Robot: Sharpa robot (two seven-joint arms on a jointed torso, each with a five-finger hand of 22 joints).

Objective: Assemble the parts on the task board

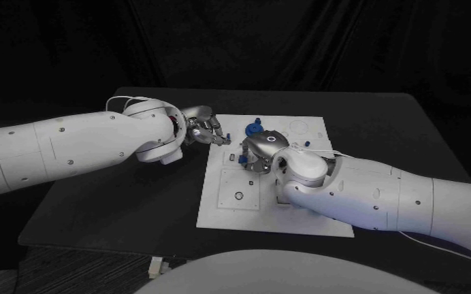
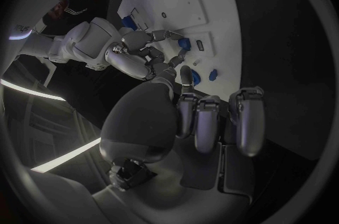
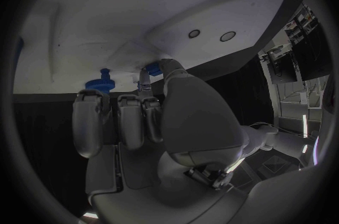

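Note:
The white task board (image 1: pixel 295 202) lies mid-table. My right hand (image 1: pixel 259 150) is over its middle, and thumb and a finger close on a small blue part (image 3: pixel 151 72). The same part (image 2: pixel 183 43) shows between that hand's fingers (image 2: pixel 166 35) in the left wrist view. A round blue part with a peg (image 3: pixel 101 80) stands beside it, seen also as a blue part (image 1: pixel 253 129) near the far edge. My left hand (image 1: pixel 206 131) hovers at the board's left edge, its fingers (image 2: pixel 208 119) curled in and holding nothing. One more blue part lies just beyond it.
The black table (image 1: pixel 118 199) surrounds the board with free room on the left and at the back. Round holes (image 3: pixel 227 36) and a ring-shaped seat (image 1: pixel 237 197) mark the board. Another blue part (image 2: pixel 129 22) sits behind my right hand (image 2: pixel 141 55).

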